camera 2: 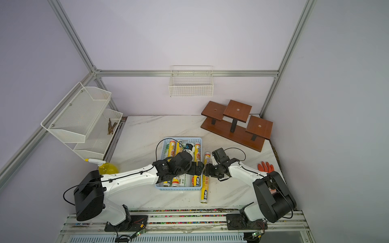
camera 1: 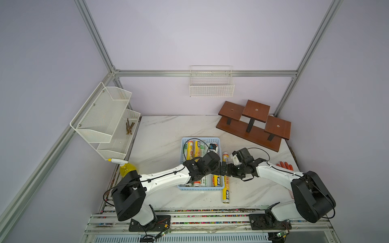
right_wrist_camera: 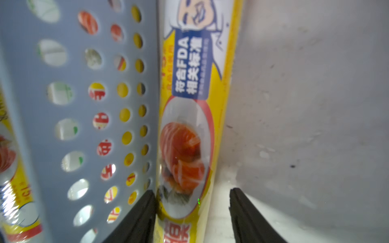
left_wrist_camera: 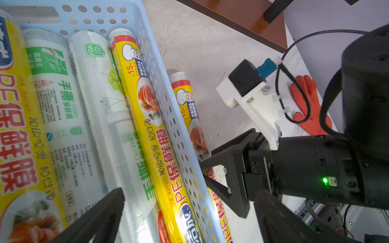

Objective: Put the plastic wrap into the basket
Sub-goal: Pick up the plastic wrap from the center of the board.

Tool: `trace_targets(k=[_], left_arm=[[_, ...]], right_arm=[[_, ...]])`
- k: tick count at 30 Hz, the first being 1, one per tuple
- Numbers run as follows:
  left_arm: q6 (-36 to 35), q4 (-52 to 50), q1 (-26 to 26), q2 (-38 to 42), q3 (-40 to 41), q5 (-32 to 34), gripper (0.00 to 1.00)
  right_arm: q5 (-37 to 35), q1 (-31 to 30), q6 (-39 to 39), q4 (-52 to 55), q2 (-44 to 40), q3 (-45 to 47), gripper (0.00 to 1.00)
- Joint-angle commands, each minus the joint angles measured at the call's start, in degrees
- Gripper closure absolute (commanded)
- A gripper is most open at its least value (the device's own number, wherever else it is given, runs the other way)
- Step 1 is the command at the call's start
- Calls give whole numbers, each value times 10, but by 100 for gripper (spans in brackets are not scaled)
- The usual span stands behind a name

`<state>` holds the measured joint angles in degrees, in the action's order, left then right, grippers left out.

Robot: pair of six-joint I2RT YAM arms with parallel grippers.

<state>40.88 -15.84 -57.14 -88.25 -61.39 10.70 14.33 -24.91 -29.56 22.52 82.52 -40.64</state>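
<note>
Most of the plastic wrap (camera 1: 197, 150) is laid lengthwise inside the basket (camera 1: 189, 188), yellow rolls and translucent white ones with green print side by side, running from 12 to 6 o'clock. One yellow roll (camera 1: 226, 189) is left outside. It lies flat on the table (camera 1: 160, 134), pressed against the basket's perforated wall on the 3 o'clock side and parallel to it. Its near end juts past the basket's 6 o'clock wall.

This roll is straddled by the right gripper (right_wrist_camera: 192, 192). The jaws are held apart, with one finger wedged between roll and basket wall and touching the roll. The other finger stands just clear of the roll's outer side, so the roll is not clamped.

The left gripper (left_wrist_camera: 189, 191) is held above the 3 o'clock edge of the basket, tip to tip with the right one. Its jaws are spread wide and nothing is held between them.

The basket is set at the table's centre. An orange glove (camera 1: 285, 166) is seen at 3 o'clock, a wooden stand (camera 1: 252, 126) at 1 o'clock, a mesh rack (camera 1: 105, 117) at 10 o'clock and a spray bottle (camera 1: 126, 169) at 8 o'clock. A wire basket (camera 1: 211, 88) is hung on the back wall at 12 o'clock.
</note>
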Motion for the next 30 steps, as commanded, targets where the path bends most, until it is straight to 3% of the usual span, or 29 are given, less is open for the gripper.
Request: trace_targets(k=[1, 12, 21, 30], left_arm=[[-2, 19, -2, 5, -4, 7, 0], [0, 25, -2, 5, -3, 8, 0], [0, 32, -3, 25, 14, 25, 0], [1, 37, -2, 38, 27, 31, 0]], right_arm=[[-130, 1, -7, 78, -10, -11, 41], [-134, -17, -42, 92, -13, -21, 37], [-200, -83, -106, 119, 22, -38, 37], [-256, -88, -137, 136, 73, -62, 41]])
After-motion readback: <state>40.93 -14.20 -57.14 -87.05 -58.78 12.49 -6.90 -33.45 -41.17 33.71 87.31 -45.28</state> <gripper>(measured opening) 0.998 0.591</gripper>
